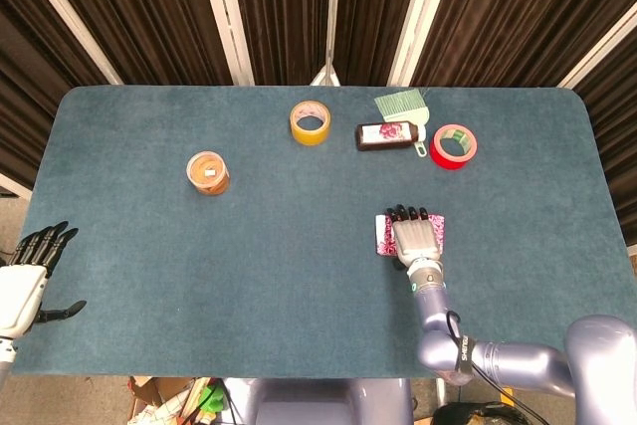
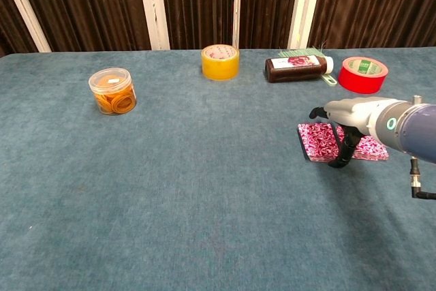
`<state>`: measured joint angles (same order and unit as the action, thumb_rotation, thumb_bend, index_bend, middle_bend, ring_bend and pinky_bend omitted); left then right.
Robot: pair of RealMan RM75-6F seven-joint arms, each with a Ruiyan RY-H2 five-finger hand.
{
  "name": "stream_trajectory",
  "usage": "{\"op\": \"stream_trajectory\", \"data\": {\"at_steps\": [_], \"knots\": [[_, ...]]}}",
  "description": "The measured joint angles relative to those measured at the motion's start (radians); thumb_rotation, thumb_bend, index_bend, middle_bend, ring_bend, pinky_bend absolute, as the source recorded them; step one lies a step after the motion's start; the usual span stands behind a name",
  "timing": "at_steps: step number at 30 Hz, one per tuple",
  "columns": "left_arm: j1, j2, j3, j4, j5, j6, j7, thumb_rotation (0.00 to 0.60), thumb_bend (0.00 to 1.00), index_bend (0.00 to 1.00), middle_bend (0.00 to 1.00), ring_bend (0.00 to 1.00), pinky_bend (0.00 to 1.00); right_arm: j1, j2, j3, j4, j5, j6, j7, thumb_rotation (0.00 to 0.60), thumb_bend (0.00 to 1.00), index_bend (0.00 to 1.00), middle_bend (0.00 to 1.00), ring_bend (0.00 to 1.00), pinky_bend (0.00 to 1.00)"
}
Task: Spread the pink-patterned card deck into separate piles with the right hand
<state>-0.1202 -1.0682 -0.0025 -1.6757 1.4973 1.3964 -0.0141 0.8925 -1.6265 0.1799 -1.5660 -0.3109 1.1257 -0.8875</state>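
The pink-patterned cards lie in two flat piles side by side on the blue table. The left pile (image 1: 382,236) (image 2: 316,142) and the right pile (image 1: 438,228) (image 2: 372,148) are both partly covered by my right hand (image 1: 416,237) (image 2: 346,122). The hand rests palm down over the gap between them. Its fingertips (image 2: 338,160) reach down to the piles' back edge, and its thumb sticks out to the left. Nothing is gripped in it. My left hand (image 1: 28,279) hangs with fingers spread off the table's left edge, seen only in the head view.
An orange jar (image 1: 208,172) (image 2: 112,90) stands at the left. Along the back are a yellow tape roll (image 1: 311,122) (image 2: 220,61), a brown bottle (image 1: 388,134) (image 2: 298,67), a green brush (image 1: 401,103) and a red tape roll (image 1: 454,145) (image 2: 362,74).
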Motion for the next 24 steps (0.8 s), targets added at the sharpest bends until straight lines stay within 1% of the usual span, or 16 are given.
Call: {"op": "stream_trajectory", "data": {"at_steps": [10, 17, 24], "knots": [[0.001, -0.002, 0.001, -0.001, 0.001, 0.001, 0.004, 0.600, 0.06, 0.00, 0.00, 0.00, 0.04, -0.001, -0.006, 0.005, 0.026, -0.001, -0.014, 0.014, 0.600, 0.32, 0.14, 0.00, 0.00, 0.00], [0.000, -0.002, 0.001, 0.000, -0.001, -0.001, 0.004, 0.600, 0.06, 0.00, 0.00, 0.00, 0.04, -0.001, -0.013, 0.007, 0.040, -0.005, -0.024, 0.024, 0.600, 0.32, 0.23, 0.00, 0.00, 0.00], [-0.002, -0.002, 0.000, -0.001, -0.002, -0.003, 0.002, 0.600, 0.06, 0.00, 0.00, 0.00, 0.04, -0.001, -0.015, 0.008, 0.045, -0.013, -0.026, 0.030, 0.600, 0.32, 0.35, 0.00, 0.00, 0.00]]}}
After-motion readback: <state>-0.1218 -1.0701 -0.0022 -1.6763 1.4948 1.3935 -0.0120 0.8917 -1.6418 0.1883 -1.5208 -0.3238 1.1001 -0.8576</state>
